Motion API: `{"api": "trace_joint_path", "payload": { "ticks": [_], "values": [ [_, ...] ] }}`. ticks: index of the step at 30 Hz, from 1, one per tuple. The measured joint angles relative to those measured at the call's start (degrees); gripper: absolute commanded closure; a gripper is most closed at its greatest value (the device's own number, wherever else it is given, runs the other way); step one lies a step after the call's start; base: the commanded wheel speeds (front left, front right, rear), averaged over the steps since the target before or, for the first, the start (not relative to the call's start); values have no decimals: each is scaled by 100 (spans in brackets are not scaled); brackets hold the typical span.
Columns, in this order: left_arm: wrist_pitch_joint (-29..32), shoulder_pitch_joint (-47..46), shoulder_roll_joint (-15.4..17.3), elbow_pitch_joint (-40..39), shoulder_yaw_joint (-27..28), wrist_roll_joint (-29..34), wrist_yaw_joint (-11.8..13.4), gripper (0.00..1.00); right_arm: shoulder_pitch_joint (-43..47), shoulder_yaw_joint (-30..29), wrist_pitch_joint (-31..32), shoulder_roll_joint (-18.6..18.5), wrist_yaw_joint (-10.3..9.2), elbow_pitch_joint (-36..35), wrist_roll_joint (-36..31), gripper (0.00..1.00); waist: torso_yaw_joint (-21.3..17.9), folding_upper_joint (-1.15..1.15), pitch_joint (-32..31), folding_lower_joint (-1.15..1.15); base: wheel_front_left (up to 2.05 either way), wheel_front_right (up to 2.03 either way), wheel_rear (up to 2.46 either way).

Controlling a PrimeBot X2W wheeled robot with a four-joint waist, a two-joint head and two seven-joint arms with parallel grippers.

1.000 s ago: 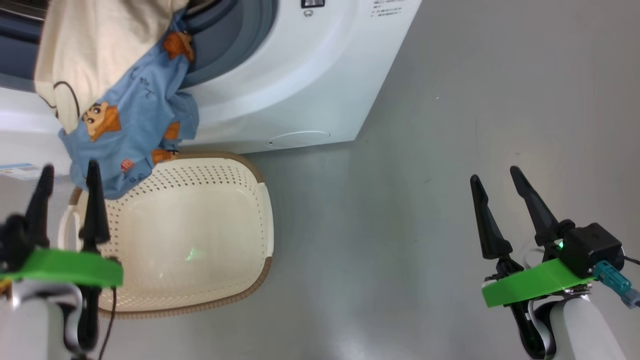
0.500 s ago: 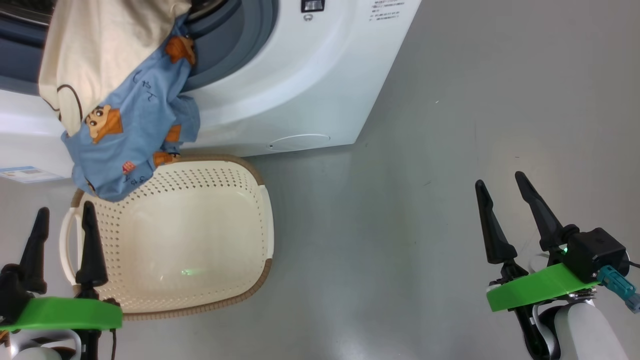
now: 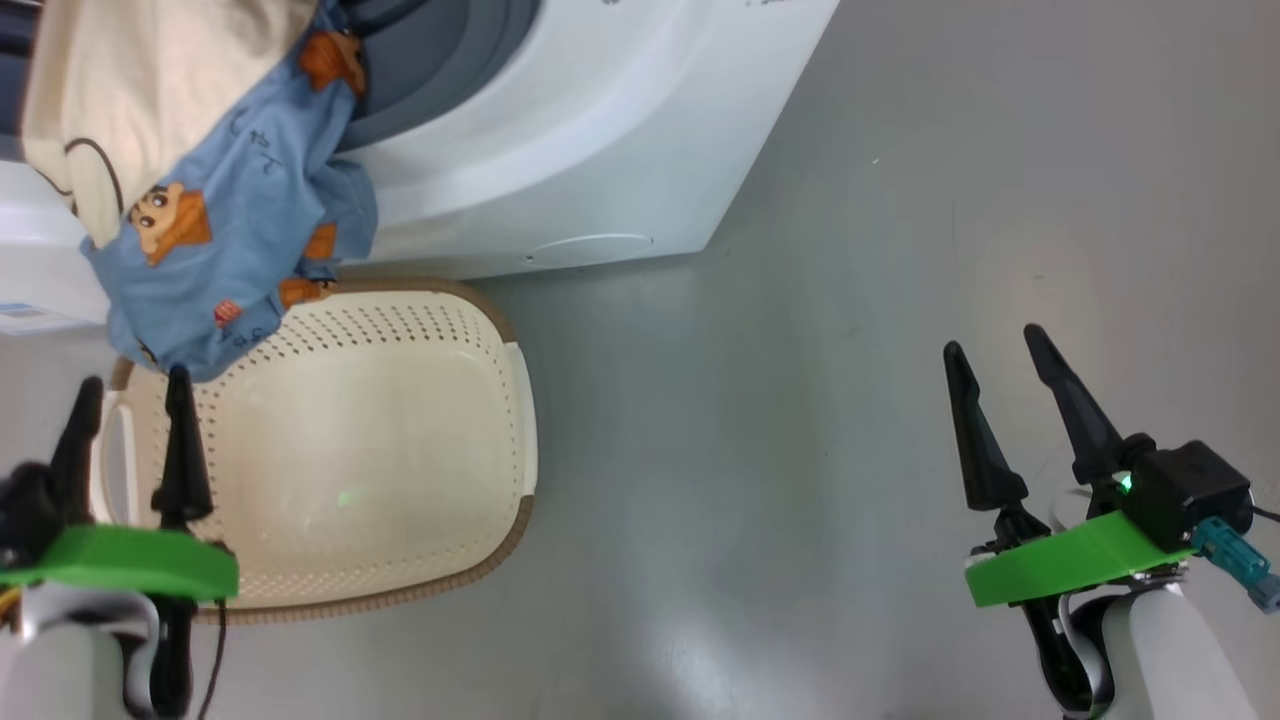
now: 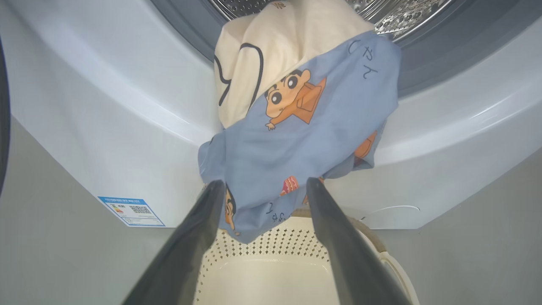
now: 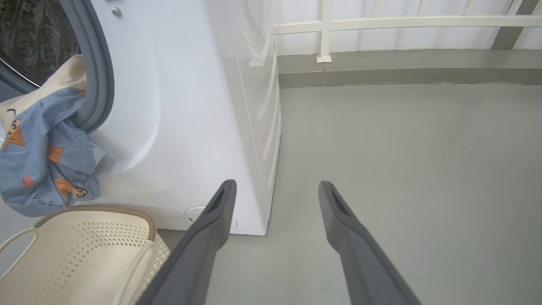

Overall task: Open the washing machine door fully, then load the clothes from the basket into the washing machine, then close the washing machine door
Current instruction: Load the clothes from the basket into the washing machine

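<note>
Our left gripper (image 3: 136, 378) is open. Its two dark fingers are apart and there is nothing between them. It hangs over the near left end of the cream basket (image 3: 505, 420).

Just past its fingertips the clothes (image 3: 220, 230) hang down. We see a blue piece with orange cartoon figures, and a cream piece above it. They spill out of the round mouth of the white washing machine (image 3: 600, 130). Their top part lies over the grey rubber ring (image 4: 444, 55), with the steel drum (image 4: 398, 12) behind. The lowest blue corner dips over the far rim of the basket. We can't tell if the cloth touches the fingers.

A blue label (image 4: 131, 210) is stuck low on the machine, to the left of this gripper.

Our right gripper (image 3: 991, 340) is open too and holds nothing. It hangs over the grey floor (image 3: 800, 400), well to the right of the basket and the clothes. The machine's front corner and its round cover (image 3: 590, 250) are ahead of it and to its left.
</note>
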Motion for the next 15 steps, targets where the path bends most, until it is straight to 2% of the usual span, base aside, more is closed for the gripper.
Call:
{"api": "trace_joint_path", "payload": {
  "ticks": [8,15],
  "values": [
    [-1,-1156,194,981,-74,-53,0,0,-187,31,0,36,0,-53,-14,0,-69,0,310,0,0,0,0],
    [0,-1813,589,1723,-431,-223,0,0,-294,100,0,104,0,-58,-15,0,-210,0,490,0,0,0,0]
  ]
}}
